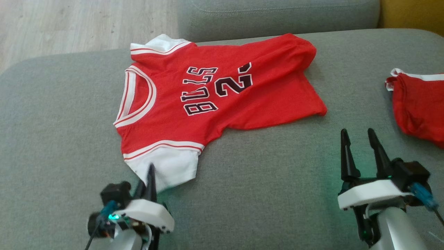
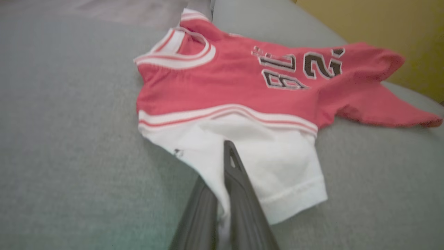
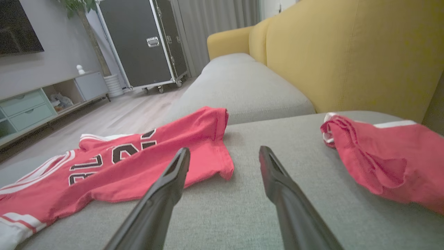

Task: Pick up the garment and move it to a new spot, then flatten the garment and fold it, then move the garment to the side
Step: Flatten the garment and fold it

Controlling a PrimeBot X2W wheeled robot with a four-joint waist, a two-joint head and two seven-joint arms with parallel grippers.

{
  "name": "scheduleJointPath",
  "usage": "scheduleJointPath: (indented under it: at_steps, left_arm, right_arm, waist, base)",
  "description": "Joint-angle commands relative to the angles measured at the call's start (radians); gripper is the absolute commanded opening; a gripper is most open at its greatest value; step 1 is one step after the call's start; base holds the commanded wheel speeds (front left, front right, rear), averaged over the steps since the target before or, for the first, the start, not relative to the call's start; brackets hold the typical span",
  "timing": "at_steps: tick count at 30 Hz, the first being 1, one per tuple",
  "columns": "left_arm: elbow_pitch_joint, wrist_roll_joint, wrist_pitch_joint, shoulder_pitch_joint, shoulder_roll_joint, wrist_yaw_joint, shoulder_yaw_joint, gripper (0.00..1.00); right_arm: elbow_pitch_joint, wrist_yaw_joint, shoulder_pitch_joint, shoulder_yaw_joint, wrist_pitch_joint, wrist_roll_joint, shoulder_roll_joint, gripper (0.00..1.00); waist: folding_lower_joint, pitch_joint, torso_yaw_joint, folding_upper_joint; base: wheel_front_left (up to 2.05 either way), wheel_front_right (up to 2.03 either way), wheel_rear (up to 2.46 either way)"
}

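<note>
In the head view the red jersey (image 1: 215, 93) lies spread across the middle of the frame on the grey cushion (image 1: 52, 121), its neck toward the left and its hem toward the right. At the lower left the left gripper (image 1: 150, 170) has its fingers pressed together on the jersey's white sleeve (image 1: 170, 166). At the lower right the right gripper (image 1: 357, 132) has its jaws spread wide with nothing between them, and bare cushion lies between it and the hem. A second red garment (image 1: 419, 107) lies crumpled at the right edge, near the right gripper. A far cushion (image 1: 277, 14) runs along the top, with wooden floor (image 1: 69, 24) at the upper left and a yellow backrest (image 1: 412, 14) at the upper right.

In the left wrist view the left gripper (image 2: 222, 166) rises from the bottom middle. One finger lies on top of the white sleeve (image 2: 277, 159), the other is under its edge, and cloth is pinched between them. The jersey (image 2: 242, 90) stretches up and to the right.

In the right wrist view the right gripper (image 3: 224, 150) has its two fingers well apart above the cushion. The jersey (image 3: 138, 163) is at the left and the second red garment (image 3: 381, 163) at the right. Behind them are the yellow backrest (image 3: 347, 62), a black case (image 3: 145, 41) on wheels, a curtain (image 3: 215, 21) and a low cabinet (image 3: 34, 104) at the left edge.
</note>
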Motion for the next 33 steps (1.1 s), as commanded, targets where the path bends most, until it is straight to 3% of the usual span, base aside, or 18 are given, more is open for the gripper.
scheduleJointPath:
  at_steps: [1,9,16,25,33]
  left_arm:
    - [-0.043,-0.005,-0.052,-0.056,0.008,-0.004,0.038,0.0]
    - [-0.174,0.07,-0.133,-0.084,0.009,0.017,0.074,0.0]
    - [-0.301,0.092,-0.134,-0.06,0.008,0.02,0.096,0.0]
    - [-0.301,0.074,-0.134,-0.053,0.008,0.019,0.044,0.0]
    - [-0.299,0.072,-0.134,-0.056,0.008,0.023,0.029,0.0]
  right_arm:
    - [-0.001,0.003,-0.066,0.024,0.004,-0.01,-0.002,1.0]
    - [0.224,0.003,-0.236,-0.004,0.1,0.056,-0.002,1.0]
    - [0.446,0.003,-0.361,-0.069,0.138,0.004,-0.002,1.0]
    - [0.665,0.003,-0.448,-0.072,0.141,-0.05,-0.002,1.0]
    - [0.777,0.003,-0.499,-0.065,0.111,-0.062,-0.002,1.0]
  waist:
    - [-0.0001,0.002,0.006,-0.0001]
    - [-0.0001,0.01,0.058,-0.0001]
    - [-0.0001,0.028,0.11,-0.0001]
    - [-0.0001,0.038,0.137,-0.0001]
    - [-0.0001,0.041,0.136,-0.0001]
  base:
    - [0.0,0.0,0.0]
    - [0.0,0.0,0.0]
    - [0.0,0.0,0.0]
    - [0.0,0.0,0.0]
    - [0.0,0.0,0.0]
